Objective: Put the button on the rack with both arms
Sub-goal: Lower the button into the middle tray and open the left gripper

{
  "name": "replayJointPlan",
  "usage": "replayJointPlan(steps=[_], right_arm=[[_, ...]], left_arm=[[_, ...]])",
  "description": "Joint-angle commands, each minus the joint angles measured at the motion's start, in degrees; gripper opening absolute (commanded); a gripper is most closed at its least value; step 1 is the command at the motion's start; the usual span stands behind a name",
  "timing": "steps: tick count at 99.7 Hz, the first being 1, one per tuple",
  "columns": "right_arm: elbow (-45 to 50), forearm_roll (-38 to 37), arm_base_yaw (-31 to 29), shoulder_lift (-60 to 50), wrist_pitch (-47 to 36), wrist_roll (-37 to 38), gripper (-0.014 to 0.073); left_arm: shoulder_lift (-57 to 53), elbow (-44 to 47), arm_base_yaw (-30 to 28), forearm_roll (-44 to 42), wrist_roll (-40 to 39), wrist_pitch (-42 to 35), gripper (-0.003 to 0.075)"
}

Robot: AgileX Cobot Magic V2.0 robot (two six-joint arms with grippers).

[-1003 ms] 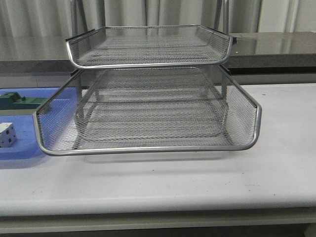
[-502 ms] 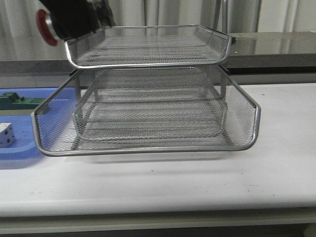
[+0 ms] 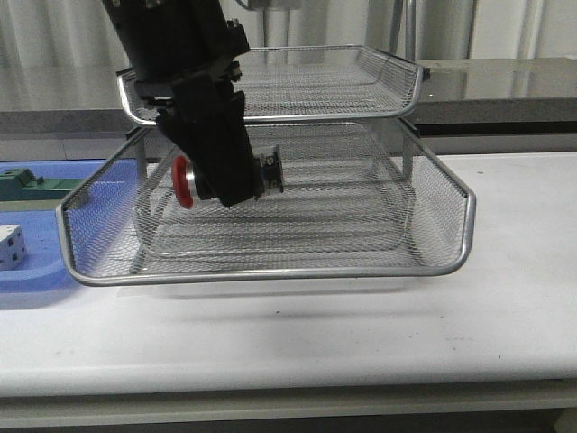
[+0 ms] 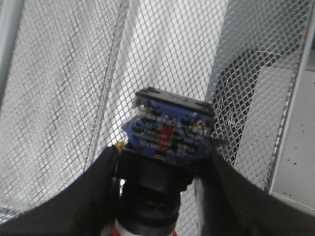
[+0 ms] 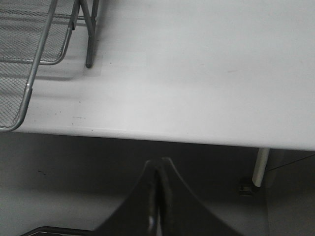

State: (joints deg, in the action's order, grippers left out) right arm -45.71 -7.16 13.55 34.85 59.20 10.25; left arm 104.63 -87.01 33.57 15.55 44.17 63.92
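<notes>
The silver wire-mesh rack (image 3: 270, 194) stands mid-table, its lower tray pulled forward. My left gripper (image 3: 230, 185) hangs over that pulled-out tray, shut on the button (image 3: 185, 180), whose red cap faces left and whose blue-and-black block (image 3: 269, 171) faces right. In the left wrist view the button (image 4: 167, 147) sits clamped between the two black fingers (image 4: 83, 196), its blue rear block pointing at the rack's mesh (image 4: 162, 54). My right gripper (image 5: 157, 169) is shut on nothing, high in front of the table's near edge; it is out of the front view.
A flat blue tray (image 3: 32, 262) lies at the left with a green block (image 3: 22, 185) and a white cube (image 3: 11, 245) on it. The rack's corner and thin leg (image 5: 87, 34) show in the right wrist view. Bare white table (image 3: 523, 262) lies right of the rack.
My left gripper has come down from above the rack's top left corner to the front of the lower tray, carrying the button. One second ago it was out of view.
</notes>
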Motion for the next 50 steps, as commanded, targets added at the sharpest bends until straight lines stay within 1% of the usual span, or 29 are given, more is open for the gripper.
replayJointPlan(steps=[1, 10, 14, 19, 26, 29, 31, 36, 43, 50], right_arm=[[-1.89, -0.98, -0.09, 0.06, -2.8, -0.19, -0.0071], [-1.89, -0.98, -0.09, 0.06, -2.8, -0.19, -0.0071], [-1.89, -0.98, -0.09, 0.06, -2.8, -0.19, -0.0071], [-1.89, -0.98, -0.09, 0.06, -2.8, -0.19, -0.0071], [-1.89, -0.98, -0.09, 0.06, -2.8, -0.19, -0.0071], [-1.89, -0.98, -0.09, 0.06, -2.8, -0.19, -0.0071], [-1.89, -0.98, -0.09, 0.06, -2.8, -0.19, -0.0071], [-1.89, -0.98, -0.09, 0.06, -2.8, -0.19, -0.0071], [-1.89, -0.98, -0.09, 0.06, -2.8, -0.19, -0.0071], [-1.89, -0.98, -0.09, 0.06, -2.8, -0.19, -0.0071]], left_arm=[[-2.08, -1.41, 0.45, 1.66, -0.58, -1.32, -0.002], [-2.1, -1.41, 0.45, 1.7, -0.58, -1.32, -0.0014], [-2.1, -1.41, 0.45, 1.79, -0.58, -1.32, 0.0006], [-2.1, -1.41, 0.45, 1.83, -0.58, -1.32, 0.0051], [-2.1, -1.41, 0.45, 1.83, -0.58, -1.32, 0.0148], [-2.1, -1.41, 0.45, 1.83, -0.58, -1.32, 0.0206], [-2.1, -1.41, 0.45, 1.83, -0.58, -1.32, 0.0232], [-2.1, -1.41, 0.45, 1.83, -0.58, -1.32, 0.0334], [-2.1, -1.41, 0.45, 1.83, -0.74, -1.81, 0.0448], [-2.1, -1.41, 0.45, 1.83, -0.84, -2.34, 0.0524]])
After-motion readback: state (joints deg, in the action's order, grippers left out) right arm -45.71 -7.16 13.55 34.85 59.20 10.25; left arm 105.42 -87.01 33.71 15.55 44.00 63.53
